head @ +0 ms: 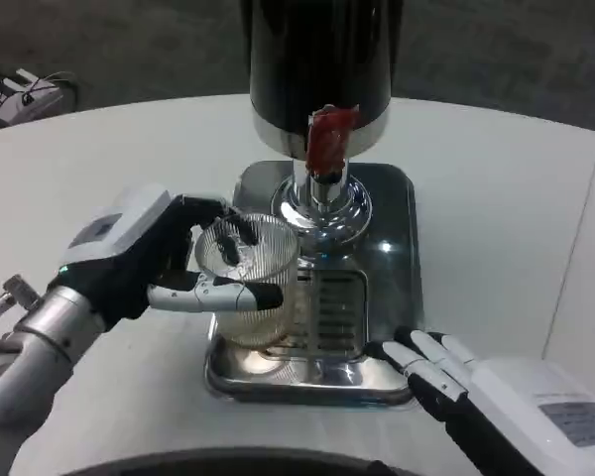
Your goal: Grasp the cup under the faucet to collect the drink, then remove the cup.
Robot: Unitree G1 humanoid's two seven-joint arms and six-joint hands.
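A: Where's the cup (248, 283) rn?

B: It's held over the front-left part of the drip tray (397, 297), a bit left of & nearer than the faucet (329, 139). Clear ribbed cup, upright. Can't tell if any drink's in it; the walls are looking see-thru w/ a faint tint low down.

A: And the dispenser?

B: Black dispenser body (317, 59) is standing at the back of the tray on a chrome base (327, 203). The faucet w/ its red handle is hanging at the front, pointing down over the chrome base & the slotted grate (327, 312).

A: Left robot hand (169, 263)?

B: It's wrapping around the cup from the left: dark fingers (233, 233) are curling over the far rim, the thumb is pressing across the near wall. So it's gripping the cup. Can't tell if the cup's lifted or resting on the tray.

A: Right one?

B: Right robot hand (446, 372) is hovering by the tray's front-right corner, fingers straight & close together, pointing left, tips clear of the tray edge. Holding nothing.

A: Anything else on the worktop (496, 198)?

B: White round worktop. At the far left edge, some white gear w/ cables (20, 94), well apart from the tray.
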